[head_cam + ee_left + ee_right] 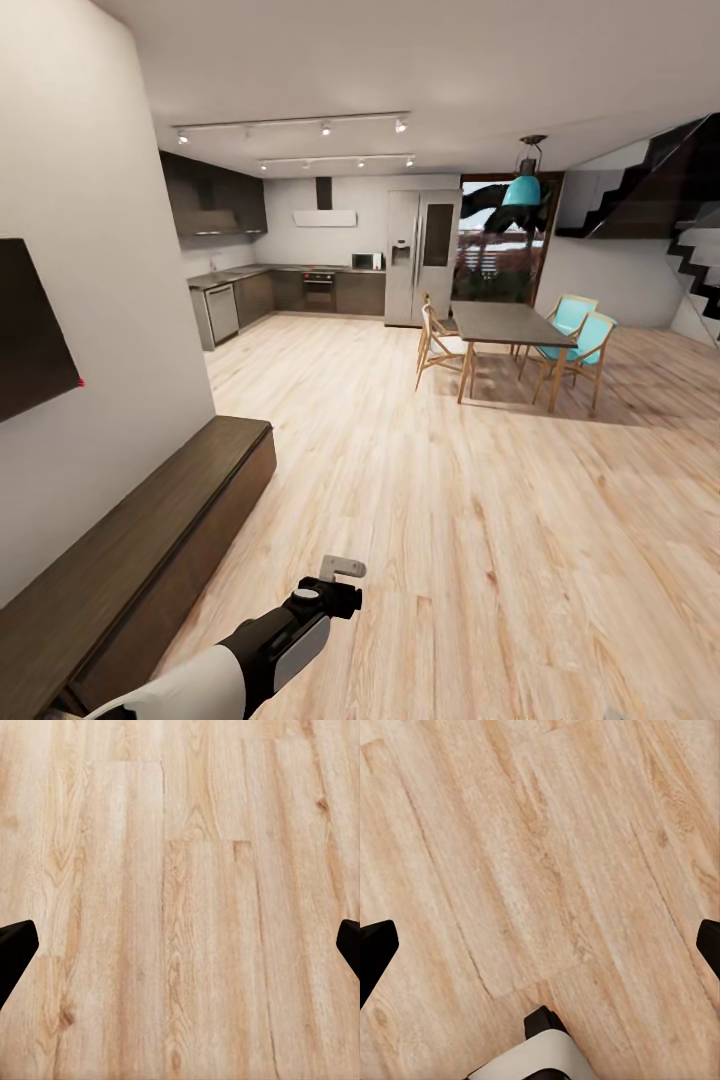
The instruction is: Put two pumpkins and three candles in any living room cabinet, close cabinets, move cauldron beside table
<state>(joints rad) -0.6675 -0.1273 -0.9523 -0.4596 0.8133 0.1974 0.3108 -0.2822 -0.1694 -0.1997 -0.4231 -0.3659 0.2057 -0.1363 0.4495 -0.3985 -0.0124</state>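
Observation:
The long, low, dark brown cabinet runs along the left wall, and its fronts look flush. My left arm reaches forward over the wood floor beside it. In the left wrist view my left gripper is open, its black fingertips wide apart over bare planks, holding nothing. My right gripper is also open over the floor, and its fingertips are empty. The pumpkins, candles and cauldron are out of view.
A dark dining table with wooden and teal chairs stands ahead to the right. Beyond it are a steel fridge and kitchen counters. Black stairs rise at the far right. A dark screen hangs on the left wall.

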